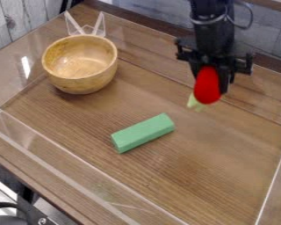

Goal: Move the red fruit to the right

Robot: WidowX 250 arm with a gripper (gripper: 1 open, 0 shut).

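Looks like a robotics lab bench: a wood-grain table (225,167) fenced by clear acrylic walls (61,189), a black robot arm (213,22) over it, toy props below-left of its gripper (211,70).

The tabletop (225,167) lay bare right of the green block (143,132); the wooden bowl (80,62) stood well left, and clear walls (25,149) seemingly fenced the edges.

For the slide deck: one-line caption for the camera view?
Gripper holds the red fruit above the wooden table, right of the green block and wooden bowl.
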